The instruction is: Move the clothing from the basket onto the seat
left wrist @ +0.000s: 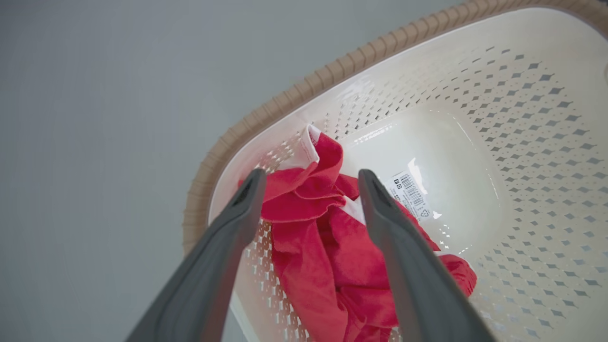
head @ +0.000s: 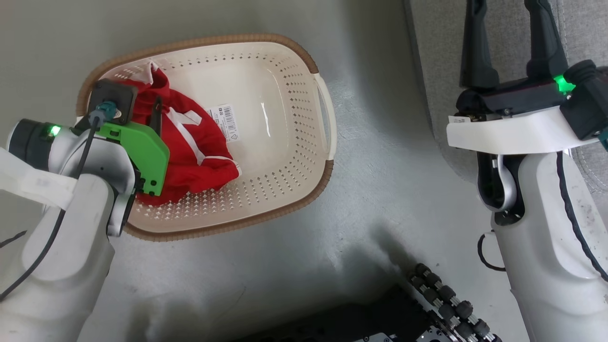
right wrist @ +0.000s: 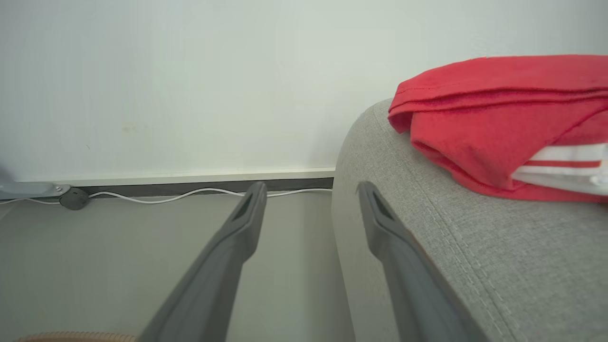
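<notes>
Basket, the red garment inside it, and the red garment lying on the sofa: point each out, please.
Basket (head: 256,90): head view, on its bare white floor.
Garment inside (left wrist: 327,247): left wrist view, on crumpled red fabric.
Second garment (right wrist: 494,123): right wrist view, on folded red fabric, lying on the sofa (right wrist: 451,247).

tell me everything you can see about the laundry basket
The basket is an oval tub of cream-white plastic, its walls pierced with small diamond holes, topped by a brown woven-look rim with a white side handle. It stands upright on the grey floor. A label sticker sits on its smooth bottom, and a crumpled red garment lies at its left end, under the open left gripper.
</notes>
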Controlling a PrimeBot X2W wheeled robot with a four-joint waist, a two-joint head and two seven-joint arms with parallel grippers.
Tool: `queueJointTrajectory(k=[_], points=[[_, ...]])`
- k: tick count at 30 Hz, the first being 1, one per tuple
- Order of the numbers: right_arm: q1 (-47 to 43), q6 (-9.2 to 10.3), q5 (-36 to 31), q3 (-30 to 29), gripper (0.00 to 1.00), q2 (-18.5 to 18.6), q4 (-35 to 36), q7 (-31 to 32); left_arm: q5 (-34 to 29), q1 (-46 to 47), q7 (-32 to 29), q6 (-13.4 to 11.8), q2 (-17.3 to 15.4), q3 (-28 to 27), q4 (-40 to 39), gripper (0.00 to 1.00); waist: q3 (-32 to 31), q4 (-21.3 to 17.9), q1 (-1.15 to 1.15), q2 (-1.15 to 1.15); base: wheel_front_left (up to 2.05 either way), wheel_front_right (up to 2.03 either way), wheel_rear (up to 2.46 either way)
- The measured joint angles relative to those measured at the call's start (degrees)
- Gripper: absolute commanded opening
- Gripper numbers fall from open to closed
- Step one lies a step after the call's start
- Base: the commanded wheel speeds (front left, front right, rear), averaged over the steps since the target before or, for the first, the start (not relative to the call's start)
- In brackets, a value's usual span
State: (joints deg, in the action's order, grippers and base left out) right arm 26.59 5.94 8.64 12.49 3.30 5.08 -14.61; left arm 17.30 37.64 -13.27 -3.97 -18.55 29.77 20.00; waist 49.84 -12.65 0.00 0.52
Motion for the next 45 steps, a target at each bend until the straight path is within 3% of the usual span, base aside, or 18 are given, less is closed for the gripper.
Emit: queueJointTrajectory(k=[23, 45], points=[[-1.3, -1.87, -0.1, -1.0, 1.0, 0.0, 0.0, 0.0, -1.5, 5.2, -0.8, 2.2, 0.9, 2.3, 6.6, 1.0, 2.1, 1.6, 0.0, 0.0, 0.0, 0.0, 0.0], [-1.6, -2.4, -0.1, -1.4, 1.0, -0.1, 0.1, 0.0, -3.6, 9.4, 1.0, 2.9, 2.1, 3.6, 11.2, 1.0, 3.5, 1.4, 0.0, 0.0, 0.0, 0.0, 0.0]])
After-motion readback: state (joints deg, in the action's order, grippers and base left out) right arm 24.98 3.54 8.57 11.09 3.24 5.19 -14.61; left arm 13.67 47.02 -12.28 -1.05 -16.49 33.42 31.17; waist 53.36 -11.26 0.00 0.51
